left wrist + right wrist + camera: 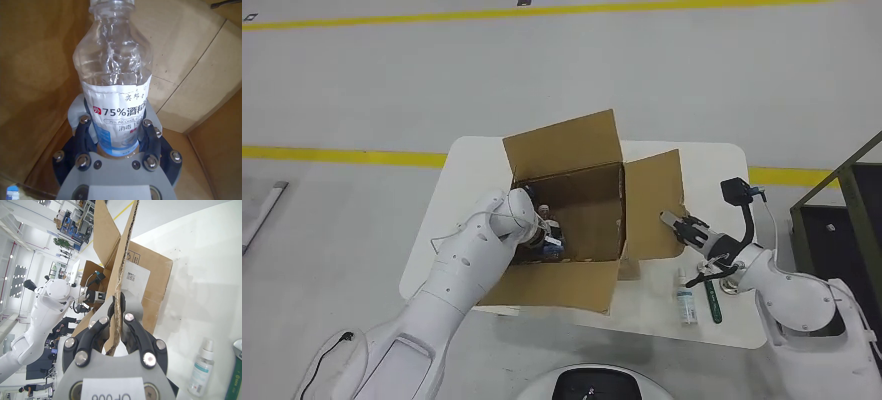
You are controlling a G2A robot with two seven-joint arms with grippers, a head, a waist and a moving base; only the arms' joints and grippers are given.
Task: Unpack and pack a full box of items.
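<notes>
Packing judged in hand. Clear alcohol bottle [113, 66] pinched at label by left claw [115, 119], inside cardboard box [37, 75]. Box flap [124, 256] pinched by right claw [118, 306]. Next: bottle to be released inside box.

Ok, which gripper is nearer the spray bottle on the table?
Right. The right gripper grips the box flap, close to the spray bottle; the left gripper is inside the box, holding a clear bottle.
</notes>
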